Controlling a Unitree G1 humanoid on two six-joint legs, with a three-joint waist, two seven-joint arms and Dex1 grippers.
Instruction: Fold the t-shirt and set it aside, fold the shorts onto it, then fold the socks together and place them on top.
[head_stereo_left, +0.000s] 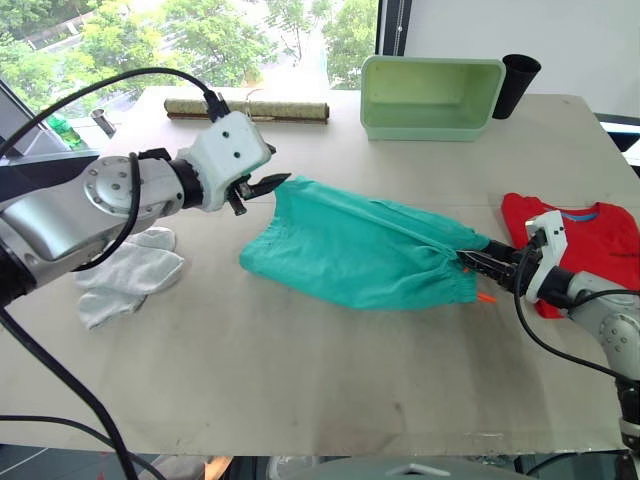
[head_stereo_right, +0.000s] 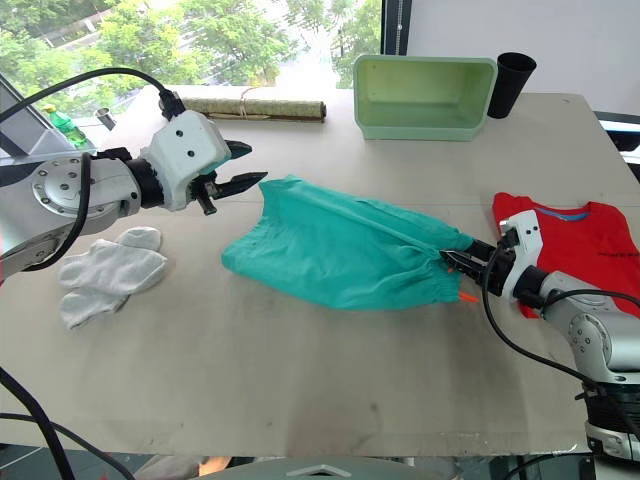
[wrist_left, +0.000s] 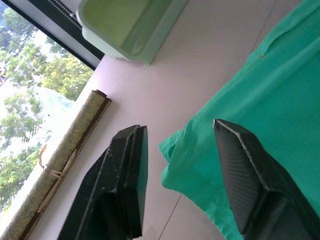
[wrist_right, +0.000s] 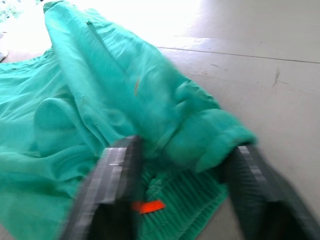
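You're on the shorts step: the soft teal-green shorts (head_stereo_left: 360, 250) lie spread mid-tabletop, left gripper (head_stereo_left: 268, 186) jaws wide at their ten-o'clock corner, right gripper (head_stereo_right: 458, 262) jaws wide around the waistband; next, back the left one away.

We assess an indoor test room: plain worktable (head_stereo_left: 300, 400) beside a large window (head_stereo_left: 200, 40) overlooking trees.

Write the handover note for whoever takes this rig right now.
Left claw: open, at the far-left corner of the teal-green soft fabric shorts, not gripping.
Right claw: open, fingers either side of the bunched waistband end by the orange drawstring.
Bright red t-shirt: lying at the table's right edge, looks folded.
Light grey ankle socks: lying loose on the left.
Done: shirt apparently set aside.
Left: fold shorts onto shirt, then fold socks and place them on top.
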